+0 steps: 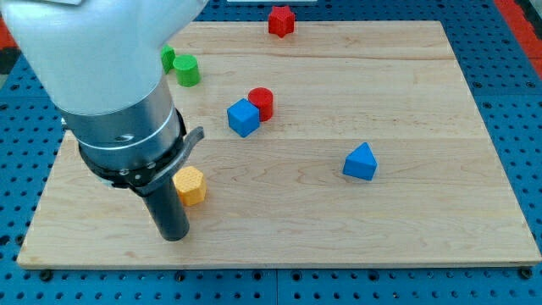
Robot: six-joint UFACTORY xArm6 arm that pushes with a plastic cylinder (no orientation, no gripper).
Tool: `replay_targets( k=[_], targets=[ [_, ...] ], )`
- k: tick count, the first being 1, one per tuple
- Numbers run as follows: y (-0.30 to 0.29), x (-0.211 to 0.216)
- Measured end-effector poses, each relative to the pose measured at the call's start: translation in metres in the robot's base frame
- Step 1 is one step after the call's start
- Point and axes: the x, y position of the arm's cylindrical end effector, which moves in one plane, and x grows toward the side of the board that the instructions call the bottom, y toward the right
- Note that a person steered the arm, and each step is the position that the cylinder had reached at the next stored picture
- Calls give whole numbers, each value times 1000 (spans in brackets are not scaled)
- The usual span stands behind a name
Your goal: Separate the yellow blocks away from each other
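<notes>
One yellow hexagonal block lies on the wooden board at the view's lower left. My dark rod comes down just left of it and my tip rests on the board right below and slightly left of that block, close to it or touching it. No second yellow block shows; the arm's large body covers the board's left part and may hide it.
A blue cube touches a red cylinder near the centre. A blue triangular block lies to the right. A red block sits at the top edge. Two green blocks lie at the upper left.
</notes>
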Motion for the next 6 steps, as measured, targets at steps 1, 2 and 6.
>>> replay_targets(
  k=[1,2,6],
  targets=[
    [-3,-30],
    [29,-44],
    [5,-95]
  ],
)
